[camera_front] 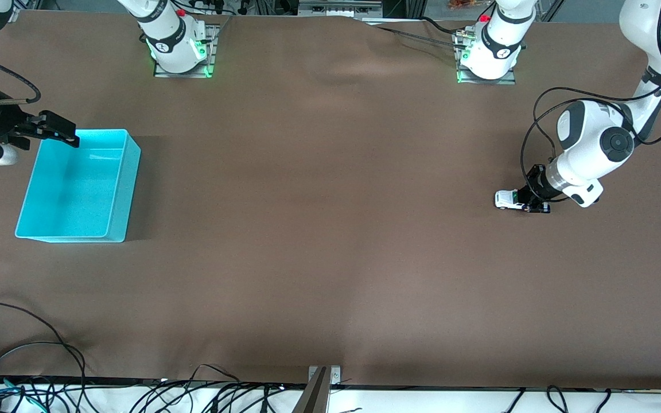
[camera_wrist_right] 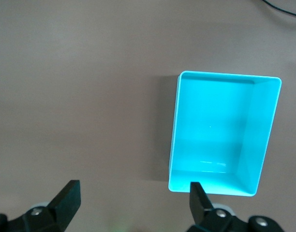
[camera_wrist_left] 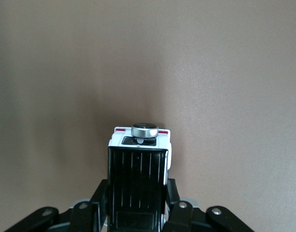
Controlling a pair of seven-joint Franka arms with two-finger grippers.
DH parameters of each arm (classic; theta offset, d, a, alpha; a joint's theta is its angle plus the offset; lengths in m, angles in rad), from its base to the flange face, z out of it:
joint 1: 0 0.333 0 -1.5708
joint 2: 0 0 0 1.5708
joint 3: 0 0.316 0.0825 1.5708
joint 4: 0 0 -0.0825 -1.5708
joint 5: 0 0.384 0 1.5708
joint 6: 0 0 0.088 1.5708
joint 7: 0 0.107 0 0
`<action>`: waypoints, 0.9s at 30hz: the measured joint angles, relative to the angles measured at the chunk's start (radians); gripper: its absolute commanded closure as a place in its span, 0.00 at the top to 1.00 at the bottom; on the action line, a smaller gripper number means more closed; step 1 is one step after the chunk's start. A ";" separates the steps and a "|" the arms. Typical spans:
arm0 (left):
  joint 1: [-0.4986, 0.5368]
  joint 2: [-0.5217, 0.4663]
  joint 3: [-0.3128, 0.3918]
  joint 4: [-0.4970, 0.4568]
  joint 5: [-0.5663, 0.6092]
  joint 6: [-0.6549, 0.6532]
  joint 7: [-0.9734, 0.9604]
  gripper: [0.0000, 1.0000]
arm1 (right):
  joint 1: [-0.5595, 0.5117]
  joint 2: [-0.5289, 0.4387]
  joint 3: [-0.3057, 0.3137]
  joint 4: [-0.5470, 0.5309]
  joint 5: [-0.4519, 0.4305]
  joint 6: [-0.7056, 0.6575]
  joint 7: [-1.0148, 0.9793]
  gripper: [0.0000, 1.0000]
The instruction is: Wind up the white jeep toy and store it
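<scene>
The left gripper [camera_front: 528,202] is down at the table [camera_front: 330,241] toward the left arm's end, clenched on the white jeep toy [camera_front: 507,199]. From the left wrist view the two black fingers [camera_wrist_left: 173,203] press against the sides of the jeep [camera_wrist_left: 138,174], whose ribbed black roof panel faces the camera; a small round silver knob [camera_wrist_left: 144,130] sits at the end pointing away from the gripper, with a thin red strip on either side of it (tail lights, by the look of them). The jeep's wheels rest on the brown table covering, and its white body sticks out from between the fingers toward the middle of the table.

Well apart, at the right arm's end, the right gripper [camera_front: 58,131] hangs in the air over the rim of the cyan bin [camera_front: 129,172], its fingers spread wide and holding nothing. The right wrist view looks straight down into the bin [camera_wrist_right: 269,125], an open rectangular tub standing upright on the table with its inside bare. The right arm waits there.

Loose black cables [camera_front: 32,350] trail along the table edge nearest the front camera.
</scene>
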 measured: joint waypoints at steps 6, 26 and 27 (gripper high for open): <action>-0.005 -0.006 -0.008 0.012 0.005 -0.016 -0.086 0.14 | 0.000 0.000 0.000 0.000 0.000 0.000 0.000 1.00; -0.121 -0.006 -0.022 -0.008 0.011 -0.034 -0.214 0.14 | 0.000 0.000 0.000 0.000 0.000 -0.001 0.000 1.00; -0.122 -0.006 -0.022 -0.008 0.012 -0.034 -0.214 0.14 | 0.000 0.000 0.000 0.000 0.000 -0.001 0.000 1.00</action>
